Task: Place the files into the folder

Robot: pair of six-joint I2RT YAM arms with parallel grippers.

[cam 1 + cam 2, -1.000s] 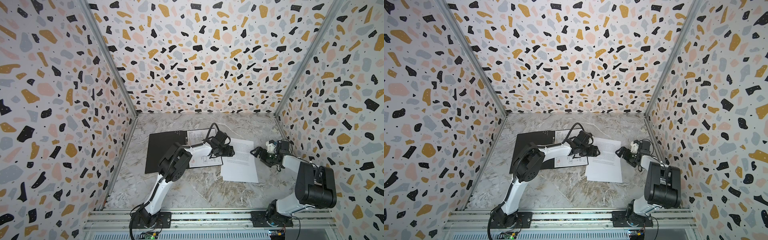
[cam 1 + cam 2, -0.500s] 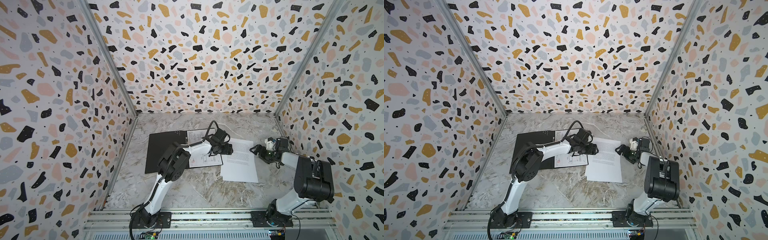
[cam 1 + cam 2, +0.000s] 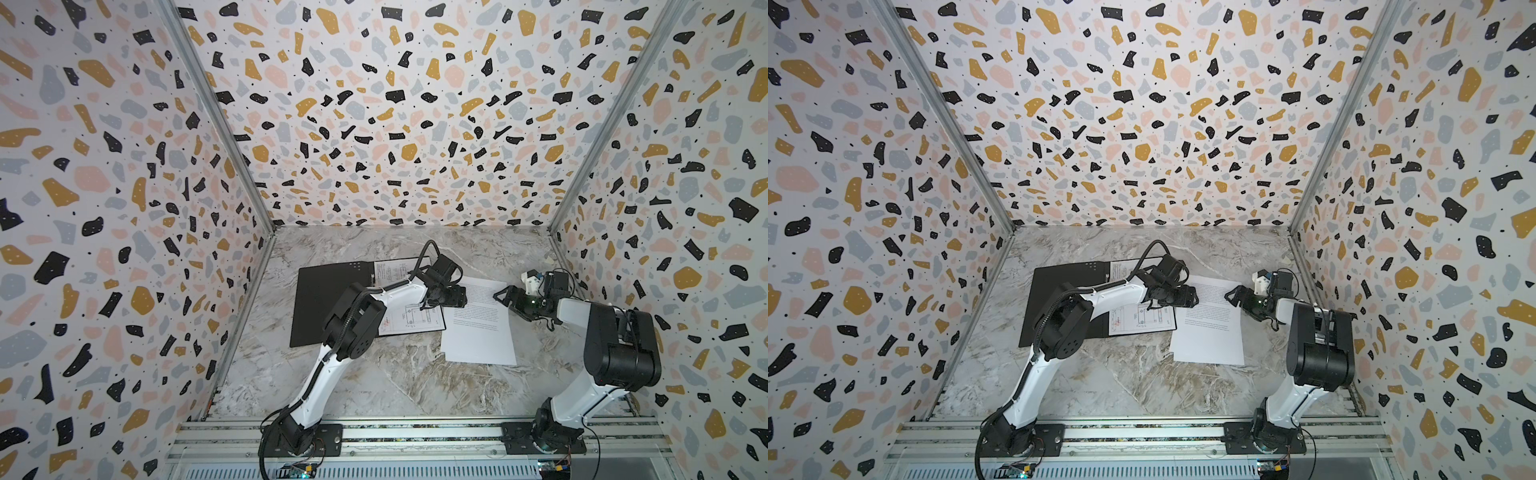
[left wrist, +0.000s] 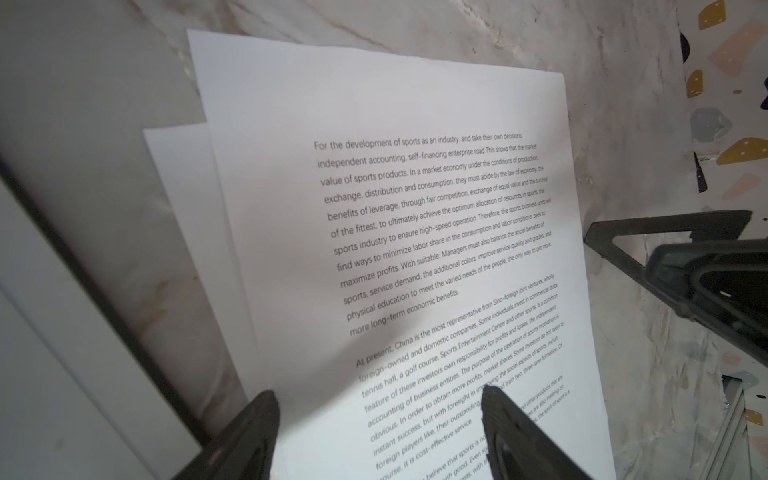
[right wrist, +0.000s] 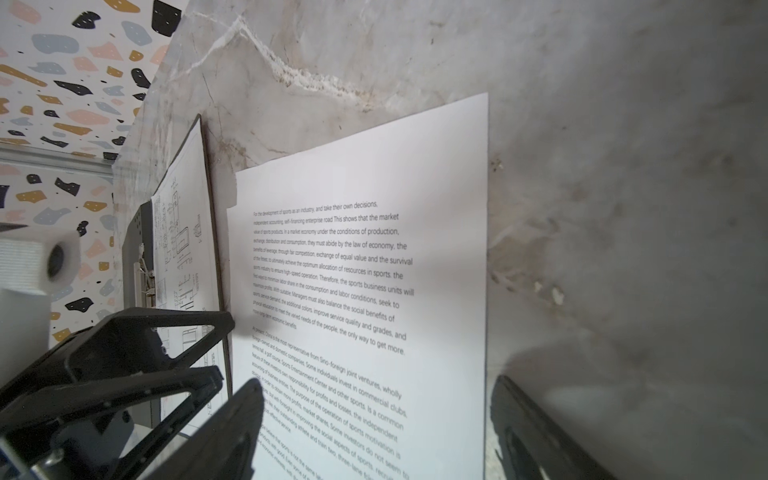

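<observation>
Text sheet [image 3: 478,340] — long axis, page top toward back wall [image 3: 395,124]

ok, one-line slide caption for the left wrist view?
Left gripper, jaws open, poised over the printed text sheet on the marble tabletop.

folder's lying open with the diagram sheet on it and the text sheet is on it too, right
Not quite. The text sheet is not on the folder: it lies on the table just to the folder's right, as both top views show. The folder does lie open with the diagram sheet on it.
</observation>
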